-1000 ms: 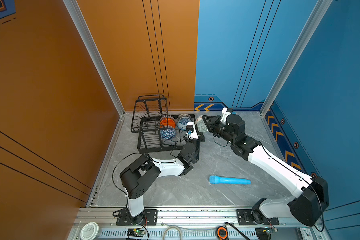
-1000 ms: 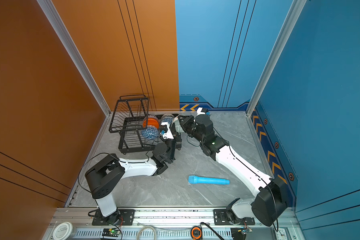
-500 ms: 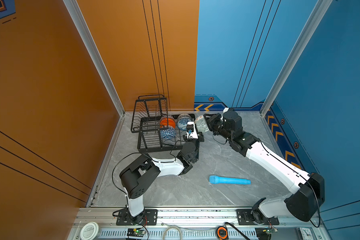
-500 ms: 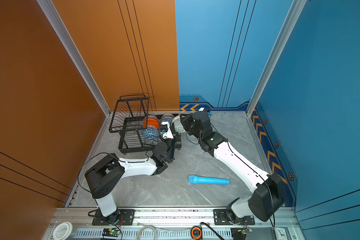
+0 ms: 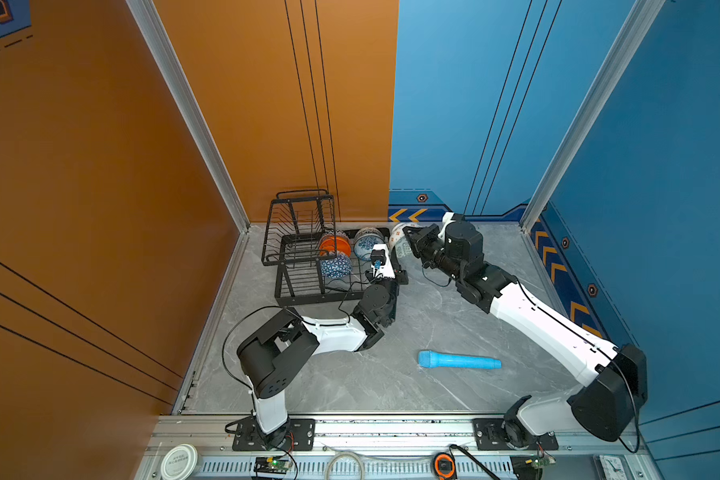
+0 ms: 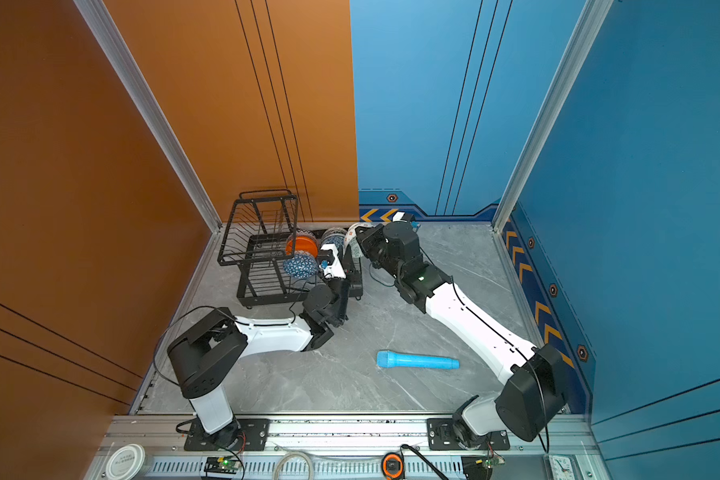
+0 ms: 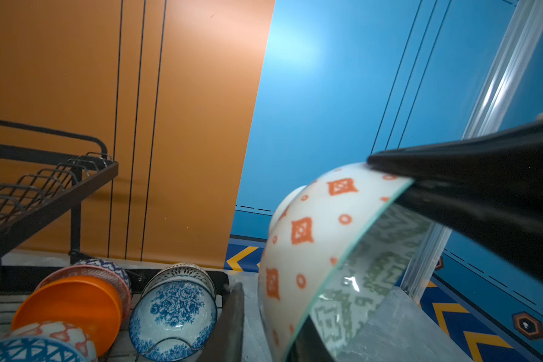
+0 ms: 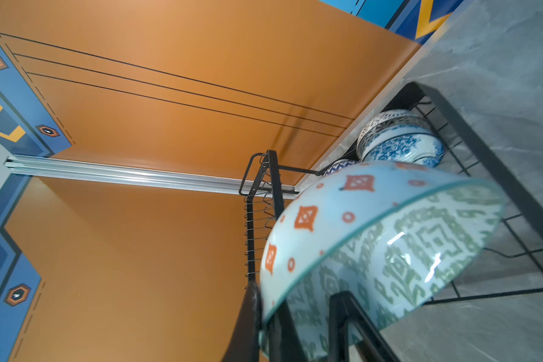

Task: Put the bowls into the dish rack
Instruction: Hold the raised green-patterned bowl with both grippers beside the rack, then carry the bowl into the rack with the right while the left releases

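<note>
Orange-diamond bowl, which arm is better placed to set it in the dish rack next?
Right: the right gripper clamps the orange-diamond bowl by its rim between its fingers, just beside the dish rack.

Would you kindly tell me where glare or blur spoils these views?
Left wrist view: a bright glare patch on the blue wall; right wrist view: the orange-diamond white bowl looks smeared, with glints inside; both top views are evenly lit and sharp.

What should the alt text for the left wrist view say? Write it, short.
The right gripper pinches the rim of a tilted diamond bowl, white with orange marks outside and a green pattern inside. Nearby, the black rack holds an orange bowl and a floral bowl on edge, among others.
</note>
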